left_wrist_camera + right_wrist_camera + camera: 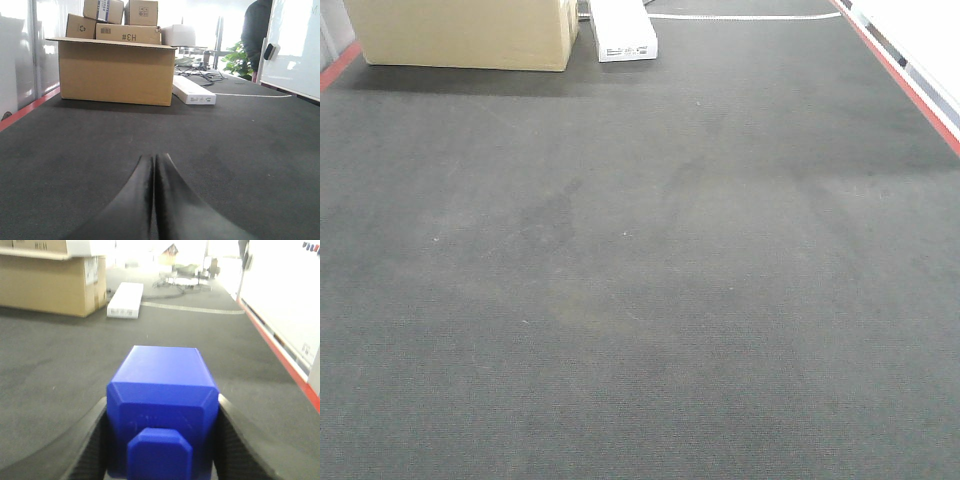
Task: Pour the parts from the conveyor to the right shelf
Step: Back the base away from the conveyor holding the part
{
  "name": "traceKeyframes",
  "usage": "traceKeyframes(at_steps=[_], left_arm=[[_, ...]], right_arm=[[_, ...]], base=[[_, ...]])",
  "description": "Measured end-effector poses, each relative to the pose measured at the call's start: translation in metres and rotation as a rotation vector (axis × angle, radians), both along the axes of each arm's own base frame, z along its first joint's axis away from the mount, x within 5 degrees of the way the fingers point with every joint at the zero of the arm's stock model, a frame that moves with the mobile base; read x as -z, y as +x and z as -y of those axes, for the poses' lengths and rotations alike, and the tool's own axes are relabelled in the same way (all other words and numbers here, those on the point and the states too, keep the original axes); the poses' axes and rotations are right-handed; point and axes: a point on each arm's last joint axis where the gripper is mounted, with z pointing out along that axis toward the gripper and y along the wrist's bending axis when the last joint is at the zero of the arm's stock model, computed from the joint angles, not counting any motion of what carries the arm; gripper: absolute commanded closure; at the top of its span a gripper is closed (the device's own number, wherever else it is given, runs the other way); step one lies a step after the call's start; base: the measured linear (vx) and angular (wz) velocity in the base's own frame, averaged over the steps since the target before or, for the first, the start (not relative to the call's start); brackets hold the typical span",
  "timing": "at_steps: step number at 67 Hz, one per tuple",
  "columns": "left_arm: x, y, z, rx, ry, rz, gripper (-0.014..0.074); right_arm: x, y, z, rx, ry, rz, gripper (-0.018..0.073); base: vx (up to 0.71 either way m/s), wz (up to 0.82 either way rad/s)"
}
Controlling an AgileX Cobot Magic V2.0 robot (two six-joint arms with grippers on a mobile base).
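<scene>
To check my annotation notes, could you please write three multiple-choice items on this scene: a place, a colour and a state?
1. Relative to the cardboard box, the white carton lies: A on top of it; B beside it on the conveyor; C inside it.
2. The block in the right gripper is: A red; B green; C blue.
3. The left gripper is: A shut, empty; B wide open; C shut on a block.
Answers: 1 B, they sit side by side on the conveyor; 2 C, the right wrist view shows blue; 3 A, its jaws meet with nothing between.
</scene>
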Motion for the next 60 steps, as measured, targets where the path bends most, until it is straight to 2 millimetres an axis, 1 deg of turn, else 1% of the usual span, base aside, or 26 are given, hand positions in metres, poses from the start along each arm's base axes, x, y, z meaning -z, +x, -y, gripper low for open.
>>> traceKeyframes(at_steps=[5, 8, 19, 60], left_arm=[[0.0, 0.0, 0.0, 0.0, 0.0, 0.0, 0.0603], [0.0, 0.0, 0.0, 0.0, 0.0, 0.0, 0.0603], [0.0, 0.0, 0.0, 0.0, 0.0, 0.0, 0.0603], [0.0, 0.0, 0.0, 0.0, 0.0, 0.0, 0.0603]], right_arm=[[0.0078, 0.0018, 0.0, 0.002, 0.003, 0.014, 0.0564], [0.0093, 0.0024, 0.0, 0.002, 0.004, 0.019, 0.0564], [0.0065, 0.0027, 0.0001, 0.004, 0.009, 0.056, 0.0564], [0.0063, 0.0027, 0.0001, 0.004, 0.009, 0.058, 0.0564]], base=[[0.0, 0.0], [0.0, 0.0], [0.0, 0.0], [0.0, 0.0]])
